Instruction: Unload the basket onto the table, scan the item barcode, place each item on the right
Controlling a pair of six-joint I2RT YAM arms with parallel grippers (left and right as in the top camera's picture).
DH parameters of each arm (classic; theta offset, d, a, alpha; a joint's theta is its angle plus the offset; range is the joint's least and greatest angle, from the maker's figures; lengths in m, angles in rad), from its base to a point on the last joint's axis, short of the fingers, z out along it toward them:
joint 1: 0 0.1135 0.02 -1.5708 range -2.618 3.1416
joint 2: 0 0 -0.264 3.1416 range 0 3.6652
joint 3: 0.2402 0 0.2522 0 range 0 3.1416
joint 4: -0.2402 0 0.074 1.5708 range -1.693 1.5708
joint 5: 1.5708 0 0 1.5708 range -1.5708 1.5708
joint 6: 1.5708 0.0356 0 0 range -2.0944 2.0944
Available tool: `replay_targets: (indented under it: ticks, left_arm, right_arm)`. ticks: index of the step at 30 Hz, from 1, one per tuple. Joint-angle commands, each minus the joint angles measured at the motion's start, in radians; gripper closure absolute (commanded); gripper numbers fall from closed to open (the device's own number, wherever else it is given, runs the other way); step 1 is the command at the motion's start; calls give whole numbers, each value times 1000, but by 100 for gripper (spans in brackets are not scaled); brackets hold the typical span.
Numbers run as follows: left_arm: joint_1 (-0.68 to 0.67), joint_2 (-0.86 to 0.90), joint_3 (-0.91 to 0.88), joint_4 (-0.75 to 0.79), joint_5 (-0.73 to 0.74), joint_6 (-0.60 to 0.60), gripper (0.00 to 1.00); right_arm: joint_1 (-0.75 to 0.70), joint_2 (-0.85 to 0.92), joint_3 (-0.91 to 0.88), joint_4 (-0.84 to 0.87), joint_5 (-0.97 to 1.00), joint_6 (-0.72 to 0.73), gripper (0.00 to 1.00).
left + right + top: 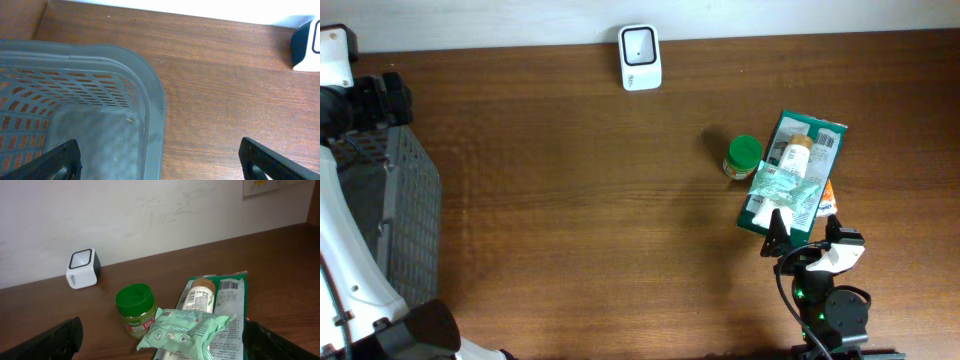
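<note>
- Right now the items are lying in a small heap on the right side of the surface (570,200): a pale green pouch (187,327) is resting on top of a flat green packet (230,315), a bottle (197,295) is lying along that packet, and a green-lidded jar (135,310) is standing just beside them.
- One barcode (229,285) is showing face-up at the far end of the packet; I cannot tell where the codes on the other items are.
- The scanner (640,57) is sitting at the far edge, well apart from the heap, with its window facing upward.
- The right end effector (807,238) is hovering at the near end of the heap with its jaws spread wide and gripping nothing.
- Picking well probably means taking the top pouch first, closing on its body rather than a loose corner, so the packet underneath is not being dragged along.
- Whichever item is lifted, its code needs to be turning toward the scanner window.
- The left end effector (160,162) is hanging wide open and empty over the rim of the grey basket (150,100) on the left.
</note>
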State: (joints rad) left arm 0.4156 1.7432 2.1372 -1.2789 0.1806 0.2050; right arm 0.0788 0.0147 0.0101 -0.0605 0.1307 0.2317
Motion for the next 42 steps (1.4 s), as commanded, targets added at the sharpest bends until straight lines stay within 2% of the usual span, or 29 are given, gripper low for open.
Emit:
replay_targets:
  ticks: [1, 10, 17, 27, 32, 35, 42]
  left_arm:
    - [5, -2, -2, 2, 10, -9, 1]
    - [-16, -20, -3, 2, 3, -9, 1]
    - [-146, -106, -3, 6, 3, -9, 1]
    - [-263, -169, -45, 320, 3, -9, 1]
    - [-300, -256, -257, 586, 3, -9, 1]
    - [-319, -362, -511, 832, 7, -9, 1]
    - [-320, -644, -1041, 1242, 7, -9, 1]
  right_arm:
    - [7, -11, -5, -11, -3, -6, 2]
    - [7, -11, -5, -11, -3, -6, 2]
    - [7, -11, -5, -11, -3, -6, 2]
    - [7, -11, -5, -11, -3, -6, 2]
    - [7, -11, -5, -11, -3, -6, 2]
    - [7, -11, -5, -11, -3, -6, 2]
    - [7, -11, -5, -11, -3, -6, 2]
